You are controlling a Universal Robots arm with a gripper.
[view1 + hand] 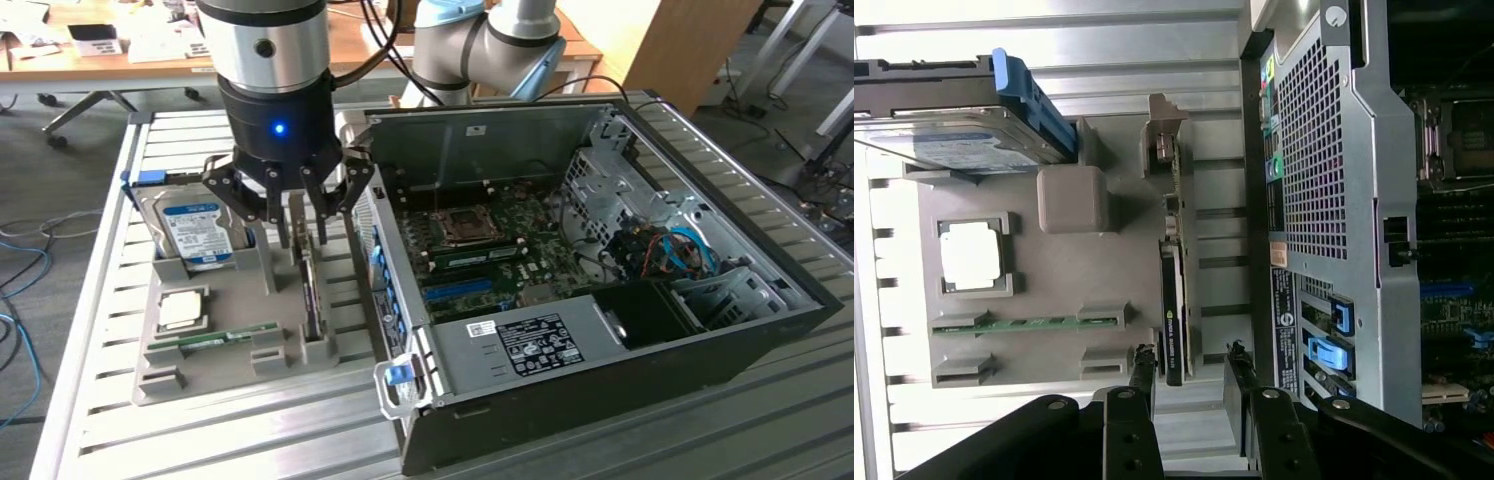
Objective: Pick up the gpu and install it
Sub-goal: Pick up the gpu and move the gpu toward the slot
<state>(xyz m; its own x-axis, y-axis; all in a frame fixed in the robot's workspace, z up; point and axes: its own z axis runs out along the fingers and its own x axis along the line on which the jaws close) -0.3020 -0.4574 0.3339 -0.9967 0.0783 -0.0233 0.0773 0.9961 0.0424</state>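
The gpu [310, 292] is a thin dark card standing on edge in slots of the grey parts tray [220, 375], close to the open computer case [601, 300]. My gripper [302, 225] hangs just above it, pointing down, open, with its fingers straddling the card's top edge. In the wrist view the gpu [1174, 300] is edge-on and the gripper [1189, 365] has one fingertip on each side of the card's near end, with a gap on both sides. Nothing is held.
On the tray are a silver hard drive with a blue label [194, 228] standing upright, a CPU [183, 310] and a green RAM stick [220, 338]. The case's rear panel [1324, 200] rises right beside the gpu. The motherboard [487, 250] lies exposed inside.
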